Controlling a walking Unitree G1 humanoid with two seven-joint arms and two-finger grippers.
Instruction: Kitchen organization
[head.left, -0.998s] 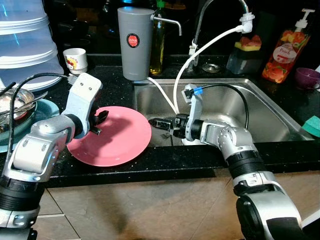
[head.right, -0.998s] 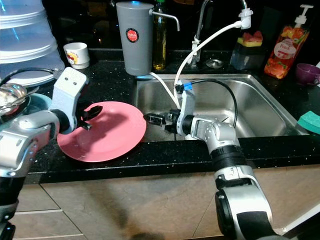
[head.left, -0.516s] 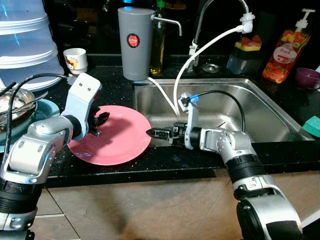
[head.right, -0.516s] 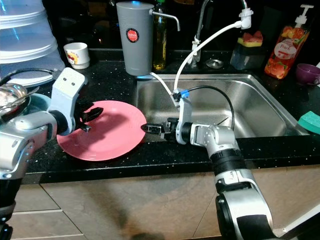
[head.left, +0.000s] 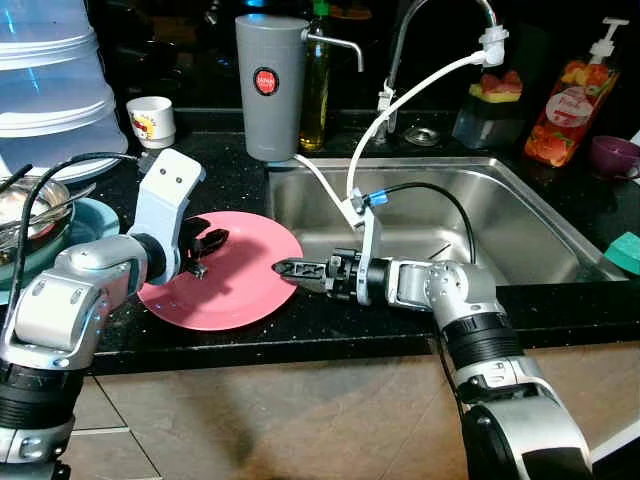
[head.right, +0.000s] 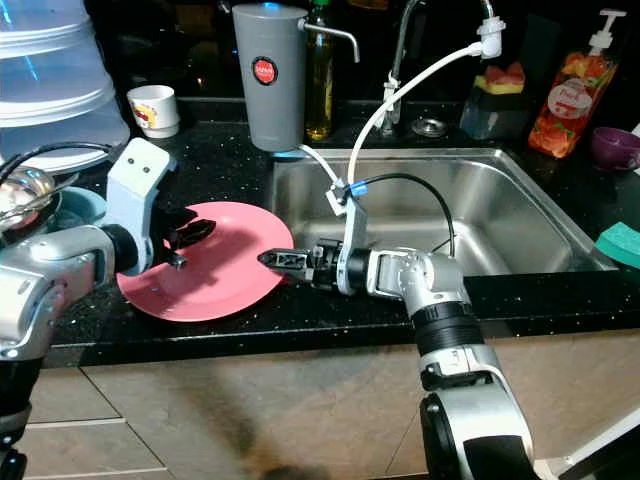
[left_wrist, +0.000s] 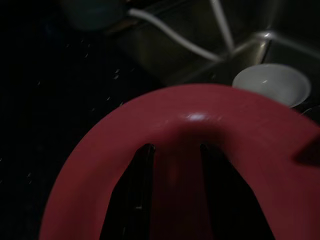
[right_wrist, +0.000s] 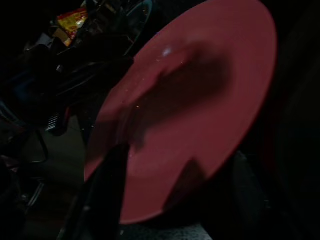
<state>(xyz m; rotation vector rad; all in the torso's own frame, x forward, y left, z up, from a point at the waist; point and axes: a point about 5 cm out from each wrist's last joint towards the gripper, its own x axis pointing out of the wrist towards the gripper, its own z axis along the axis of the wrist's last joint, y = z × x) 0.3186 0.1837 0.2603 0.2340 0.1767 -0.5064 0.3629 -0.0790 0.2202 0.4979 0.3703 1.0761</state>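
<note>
We see our right gripper (head.left: 283, 268) has swung out of the stainless steel sink (head.left: 520, 215), crossed its left rim and now reaches over the black stone desk (head.left: 330, 325), its fingers touching or just over the right edge of the round pink plate (head.left: 235, 290); a second ago they were just inside the basin. The right forearm now lies along the desk's front edge. Our left gripper (head.left: 208, 247) has edged slightly further over the plate's left part, fingers apart. The plate itself sits where it was.
</note>
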